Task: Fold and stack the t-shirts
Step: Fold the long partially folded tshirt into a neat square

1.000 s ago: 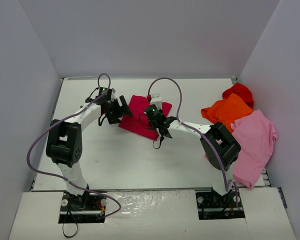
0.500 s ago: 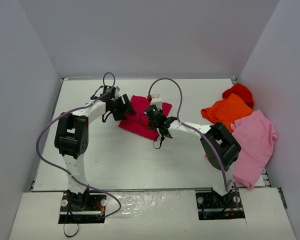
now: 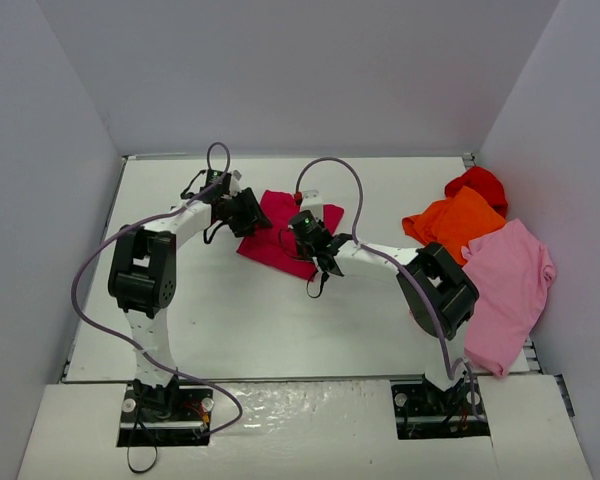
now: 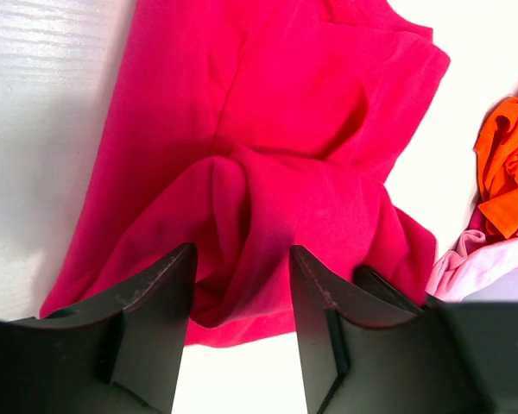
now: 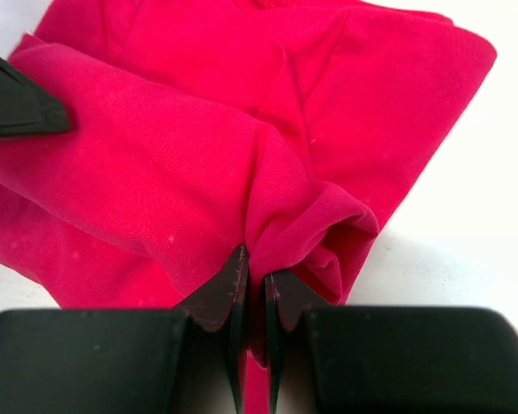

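The crimson t-shirt (image 3: 280, 228) lies partly folded in the middle of the table. My left gripper (image 3: 248, 212) is at its left edge. In the left wrist view the jaws of the left gripper (image 4: 242, 250) stand apart, one on each side of a bunched fold of the crimson t-shirt (image 4: 276, 129). My right gripper (image 3: 321, 247) is at the shirt's near right corner. The right wrist view has that gripper (image 5: 256, 263) shut on a rolled edge of the crimson t-shirt (image 5: 198, 129). The orange t-shirt (image 3: 458, 222), bright red t-shirt (image 3: 478, 183) and light pink t-shirt (image 3: 510, 280) lie crumpled at the right.
White walls close the table on the left, back and right. The pink shirt hangs over the table's right front corner. Purple cables loop above both arms. The orange shirt (image 4: 509, 164) and pink shirt (image 4: 483, 259) show at the right edge of the left wrist view.
My left arm shifted right, bringing its gripper onto the crimson shirt's left edge, and its jaws narrowed around the fold. The right gripper kept its hold and barely moved.
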Robot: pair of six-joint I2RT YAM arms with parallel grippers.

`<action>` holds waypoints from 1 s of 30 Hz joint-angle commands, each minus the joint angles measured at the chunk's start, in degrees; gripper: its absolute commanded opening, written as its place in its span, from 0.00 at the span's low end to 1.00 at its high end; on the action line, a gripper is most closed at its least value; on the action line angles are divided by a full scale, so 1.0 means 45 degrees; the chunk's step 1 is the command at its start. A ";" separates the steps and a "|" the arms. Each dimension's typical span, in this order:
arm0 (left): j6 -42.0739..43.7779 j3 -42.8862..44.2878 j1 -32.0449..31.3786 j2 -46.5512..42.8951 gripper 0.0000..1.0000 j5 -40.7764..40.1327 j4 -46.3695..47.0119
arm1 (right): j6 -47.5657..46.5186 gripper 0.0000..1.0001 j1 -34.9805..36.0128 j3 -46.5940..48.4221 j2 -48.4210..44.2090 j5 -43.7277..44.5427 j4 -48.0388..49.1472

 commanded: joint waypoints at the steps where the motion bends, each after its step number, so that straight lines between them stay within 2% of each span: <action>1: -0.0029 0.0098 0.0070 -0.1383 0.41 0.0215 0.0460 | 0.0139 0.00 -0.0074 0.0135 -0.0106 -0.0119 0.0546; 13: 0.0099 -0.1055 0.0089 -0.2358 0.41 0.0243 0.0451 | 0.0160 0.00 -0.0074 -0.0265 -0.0457 -0.0198 0.0556; 23: -0.0068 -0.1477 0.0074 -0.1933 0.41 0.0212 0.1145 | 0.0181 0.00 -0.0089 -0.0269 -0.0551 -0.0254 0.0540; 30: 0.0049 -0.0858 0.0087 -0.1173 0.41 0.0343 0.1264 | 0.0169 0.00 -0.0077 -0.0246 -0.0474 -0.0249 0.0455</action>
